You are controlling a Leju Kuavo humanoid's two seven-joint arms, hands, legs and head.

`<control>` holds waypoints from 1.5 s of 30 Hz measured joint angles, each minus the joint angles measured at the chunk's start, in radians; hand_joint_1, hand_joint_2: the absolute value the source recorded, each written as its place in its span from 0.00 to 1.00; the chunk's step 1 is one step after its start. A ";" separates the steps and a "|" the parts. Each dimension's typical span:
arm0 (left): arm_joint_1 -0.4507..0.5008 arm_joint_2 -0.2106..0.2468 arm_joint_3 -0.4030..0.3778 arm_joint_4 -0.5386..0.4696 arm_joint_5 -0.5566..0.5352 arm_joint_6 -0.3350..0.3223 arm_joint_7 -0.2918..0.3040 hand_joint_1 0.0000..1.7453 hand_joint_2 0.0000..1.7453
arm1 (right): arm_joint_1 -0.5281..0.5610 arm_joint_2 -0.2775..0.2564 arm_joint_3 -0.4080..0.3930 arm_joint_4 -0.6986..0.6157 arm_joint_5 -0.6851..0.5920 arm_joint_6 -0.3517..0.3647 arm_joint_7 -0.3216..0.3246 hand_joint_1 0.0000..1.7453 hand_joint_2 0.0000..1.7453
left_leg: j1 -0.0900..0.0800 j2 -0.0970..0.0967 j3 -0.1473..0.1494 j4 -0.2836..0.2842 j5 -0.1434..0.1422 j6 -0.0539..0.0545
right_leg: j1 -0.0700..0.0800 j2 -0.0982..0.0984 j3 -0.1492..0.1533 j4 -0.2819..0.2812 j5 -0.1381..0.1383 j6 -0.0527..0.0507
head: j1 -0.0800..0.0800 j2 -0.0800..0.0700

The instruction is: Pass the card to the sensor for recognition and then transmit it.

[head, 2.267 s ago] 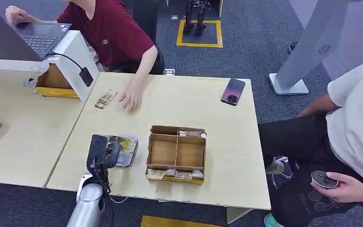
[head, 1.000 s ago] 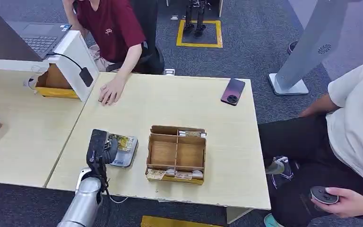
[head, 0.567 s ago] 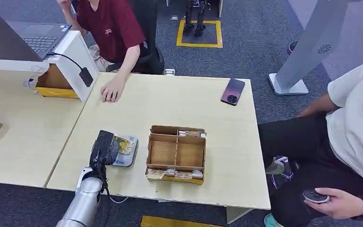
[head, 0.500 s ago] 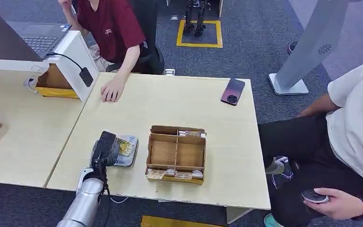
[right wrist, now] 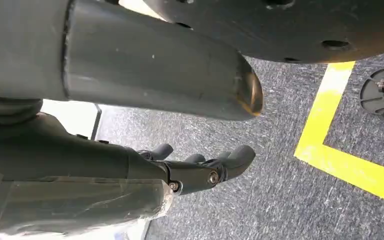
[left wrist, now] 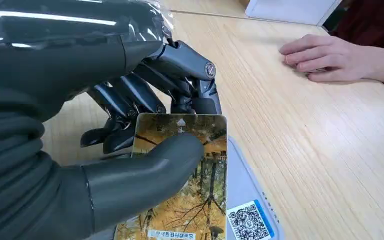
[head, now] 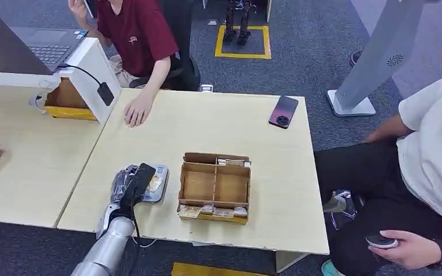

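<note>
over the grey sensor pad (left wrist: 250, 200), left robot hand (left wrist: 130, 125) pinches the card (left wrist: 190, 200), long axis pointing away along the worktop (left wrist: 330, 150).

Two light wood-grain surfaces (head: 218, 123) abut edge to edge on a dark grey carpeted floor (head: 311, 52). A yellow square outline (head: 243, 40) is marked on the floor beyond the far edge. At right stands a pale grey pillar (head: 374, 57) on a flat base. A white angled stand (head: 95, 75) rises at the far left, with a laptop (head: 49, 49) beside it.
</note>
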 joint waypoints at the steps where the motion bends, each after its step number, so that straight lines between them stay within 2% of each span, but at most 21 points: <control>1: -0.003 0.000 0.000 0.007 -0.006 0.003 -0.001 1.00 1.00 | 0.000 0.000 0.000 0.000 0.000 0.000 0.000 0.00 0.00 | 0.000 0.000 0.001 0.000 0.000 0.000 | 0.000 0.000 0.001 0.000 0.000 0.000 | 0.000 0.000; 12: -0.018 -0.001 0.000 0.039 -0.023 0.007 -0.009 1.00 1.00 | 0.000 0.000 0.000 0.000 0.000 0.000 0.000 0.00 0.00 | 0.000 0.000 0.003 0.000 0.001 0.000 | 0.000 0.000 0.003 0.000 0.000 0.000 | 0.000 0.000; 14: -0.018 -0.002 0.000 0.040 -0.011 0.009 -0.039 1.00 1.00 | 0.000 0.000 0.000 0.000 0.000 0.000 -0.002 0.00 0.00 | 0.000 0.000 0.003 0.000 0.001 0.000 | 0.000 0.000 0.003 0.000 0.000 0.000 | 0.000 0.000; 18: -0.006 -0.013 0.007 0.023 0.133 -0.039 -0.144 1.00 1.00 | 0.000 0.000 -0.002 0.000 0.002 0.000 -0.004 0.00 0.00 | 0.000 -0.001 0.003 0.000 0.001 0.001 | 0.000 0.000 0.003 0.000 0.000 0.000 | 0.000 0.000; 19: 0.008 -0.021 0.012 -0.007 0.222 -0.079 -0.184 1.00 1.00 | 0.000 0.000 -0.002 0.000 0.002 0.000 -0.006 0.00 0.00 | 0.000 -0.001 0.003 0.000 0.001 0.001 | 0.000 0.000 0.003 0.000 0.000 0.000 | 0.000 0.000; 21: 0.026 -0.034 0.018 -0.054 0.322 -0.105 -0.219 1.00 1.00 | 0.000 0.000 -0.004 0.000 0.002 0.000 -0.006 0.00 0.00 | 0.000 -0.001 0.002 0.000 0.001 0.001 | 0.000 0.000 0.002 0.000 0.000 0.000 | 0.000 0.000; 25: 0.045 -0.052 0.019 -0.171 0.472 -0.135 -0.243 1.00 1.00 | 0.000 0.000 -0.007 0.000 0.004 0.000 -0.006 0.00 0.00 | 0.000 -0.001 0.000 0.000 0.001 0.001 | 0.000 0.000 0.001 0.000 0.000 0.000 | 0.000 0.000; 29: 0.040 -0.053 0.019 -0.245 0.532 -0.141 -0.244 1.00 1.00 | 0.000 0.000 -0.007 0.000 0.013 0.000 -0.006 0.00 0.00 | 0.000 -0.001 0.000 0.000 0.001 0.001 | 0.000 0.000 0.000 0.000 0.000 0.000 | 0.000 0.000; 36: -0.009 -0.053 0.019 -0.269 0.553 -0.099 -0.251 1.00 1.00 | 0.000 0.000 -0.007 0.000 0.022 0.001 -0.010 0.00 0.00 | 0.000 -0.001 0.000 0.000 0.001 0.001 | 0.000 0.000 0.000 0.000 0.000 0.000 | 0.000 0.000; 39: -0.048 -0.050 0.019 -0.248 0.531 -0.038 -0.268 1.00 1.00 | -0.001 0.000 -0.007 0.000 0.034 0.001 -0.010 0.00 0.00 | 0.000 -0.001 0.000 0.000 0.001 0.001 | 0.000 0.000 0.000 0.000 0.000 0.000 | 0.000 0.000; 42: -0.098 -0.040 0.019 -0.202 0.453 0.081 -0.275 1.00 1.00 | -0.001 0.000 -0.004 0.000 0.048 0.001 -0.009 0.00 0.00 | 0.000 -0.001 0.000 0.000 0.001 0.001 | 0.000 0.000 0.000 0.000 0.001 0.001 | 0.000 0.000; 45: -0.149 -0.029 0.026 -0.138 0.431 0.140 -0.294 1.00 1.00 | -0.004 0.000 0.001 0.000 0.061 0.002 -0.009 0.00 0.00 | 0.000 -0.001 0.000 0.000 0.001 0.001 | 0.000 0.000 0.000 0.000 0.001 0.001 | 0.000 0.000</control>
